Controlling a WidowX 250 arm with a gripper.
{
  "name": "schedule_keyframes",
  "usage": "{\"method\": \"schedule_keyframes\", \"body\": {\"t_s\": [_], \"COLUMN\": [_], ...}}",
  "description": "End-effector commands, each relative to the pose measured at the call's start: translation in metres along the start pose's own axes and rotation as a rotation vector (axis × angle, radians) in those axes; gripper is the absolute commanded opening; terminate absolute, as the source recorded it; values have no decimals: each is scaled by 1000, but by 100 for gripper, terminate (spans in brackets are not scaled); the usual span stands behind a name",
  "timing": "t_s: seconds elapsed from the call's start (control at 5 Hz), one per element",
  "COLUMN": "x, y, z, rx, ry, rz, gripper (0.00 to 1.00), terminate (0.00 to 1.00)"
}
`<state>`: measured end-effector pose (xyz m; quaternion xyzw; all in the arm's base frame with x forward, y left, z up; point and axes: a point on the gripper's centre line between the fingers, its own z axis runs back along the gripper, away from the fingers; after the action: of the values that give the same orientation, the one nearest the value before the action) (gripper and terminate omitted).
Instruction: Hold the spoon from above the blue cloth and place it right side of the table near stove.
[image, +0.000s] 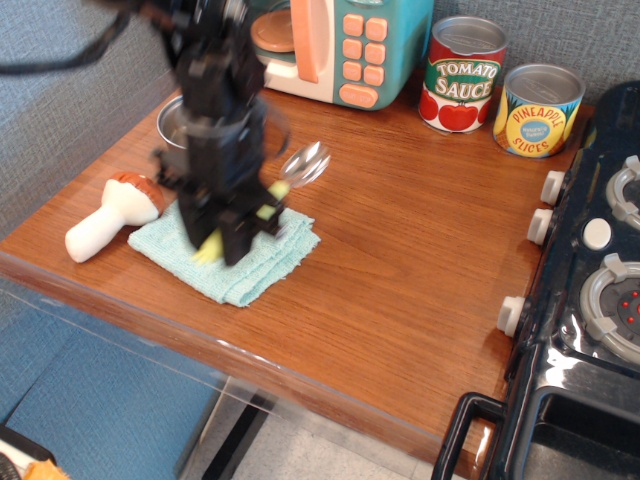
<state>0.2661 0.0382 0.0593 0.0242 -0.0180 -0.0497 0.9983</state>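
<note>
From my remote seat the black gripper (222, 232) is motion-blurred, its fingers closed around the spoon (268, 192) — thick pale-yellow plastic handle pinched low, small shiny metal bowl tilted up toward the back right, clear of the blue cloth (258, 256). That cloth is a nubby, roughly square aqua terry fold on the brown wood-grain table (400, 270), near its rounded front edge. Just left lies a white-stemmed, brown-capped mushroom toy (105, 218). The glossy black stove (585, 320) with round white knobs sits well apart — far right.
</note>
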Motion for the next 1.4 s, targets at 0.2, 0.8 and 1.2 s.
{"method": "schedule_keyframes", "body": {"t_s": [0.2,0.8,1.2], "x": [103,133,130], "y": [-82,-101,-96], "z": [-11,-46,-11], "rx": [-11,-1,-64], "ry": [-78,-38,-110], "rz": [-62,79,58], "gripper": [0,0,100], "terminate": [0,0,0]}}
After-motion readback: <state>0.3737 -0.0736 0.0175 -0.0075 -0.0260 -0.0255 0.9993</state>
